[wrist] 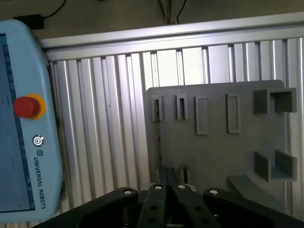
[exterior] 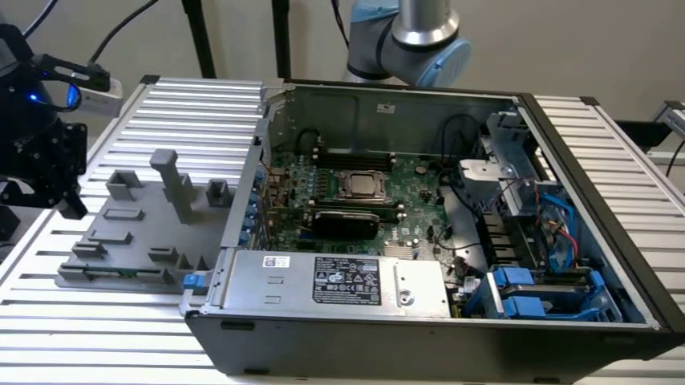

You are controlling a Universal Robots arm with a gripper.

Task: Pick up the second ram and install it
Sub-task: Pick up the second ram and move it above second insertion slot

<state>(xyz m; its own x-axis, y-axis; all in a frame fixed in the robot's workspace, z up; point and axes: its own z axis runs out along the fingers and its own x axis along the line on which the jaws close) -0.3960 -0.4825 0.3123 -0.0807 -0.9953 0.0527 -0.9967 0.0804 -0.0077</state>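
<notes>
A teach pendant (wrist: 23, 142) lies off to one side of the claw (wrist: 173, 176). The claw's fingers are drawn nearly together and grip nothing. Just beyond its tips, the second ram (wrist: 158, 137) stands on edge along the border of the grey fixture (wrist: 213, 152).

The exterior view looks down from farther off on the computer case (exterior: 428, 337) and grey plate (exterior: 118, 241); the wrist view faces that plate (wrist: 213, 156) closely, past the gripper (wrist: 173, 175).

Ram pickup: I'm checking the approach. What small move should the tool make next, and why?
Probably shift the tool sideways over the ram. In the wrist view the ram sits on edge in the fixture, slightly off the tool's centre, and the tool hangs above it, apart.
</notes>
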